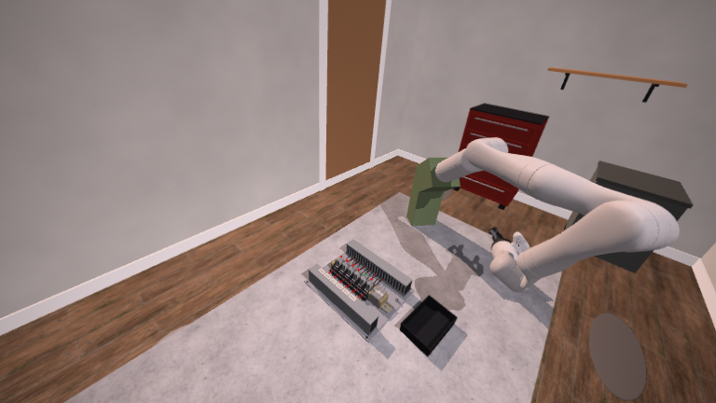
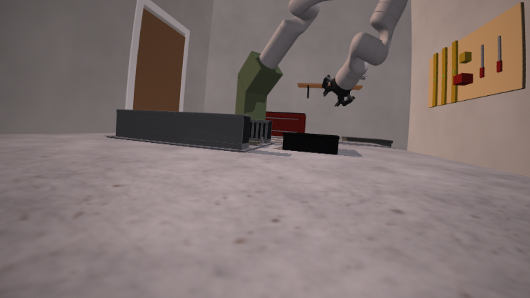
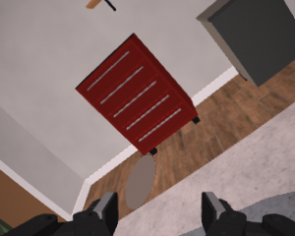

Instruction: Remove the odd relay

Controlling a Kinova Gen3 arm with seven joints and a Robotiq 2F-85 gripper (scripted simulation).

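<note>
Top view: the relays (image 1: 348, 278) stand in their row between 2 slotted grey ducts, the near duct (image 1: 343, 299) (image 2: 179, 127) and the far duct (image 1: 377, 268) (image 2: 260, 130). I make out 1 green button (image 1: 364, 273) among red ones, toward the end of the row farther from the black parts tray (image 1: 414, 337) (image 2: 310, 143). So the relay I want appears to be in its socket, though at this size I can't confirm how firmly it is seated, nor that all 6 are fully upright. From the exterior, the near duct hides the row from me.

My gripper (image 1: 493, 231) (image 2: 332, 93) (image 3: 159, 206) hangs high and well apart from both the relays and the tray. My 2 fingers stand parted, partway open, with nothing between them. My wrist view takes in a red drawer cabinet (image 1: 481, 186) (image 2: 289, 123) (image 3: 138, 93), not the relays.

I see no relay in the tray, so I judge none of the task's 4 steps is done: pulling the green one, carrying it over, letting go, moving clear. What's left starts with swinging over to the row and coming down around that 1 relay without nudging its neighbours into a lean.
</note>
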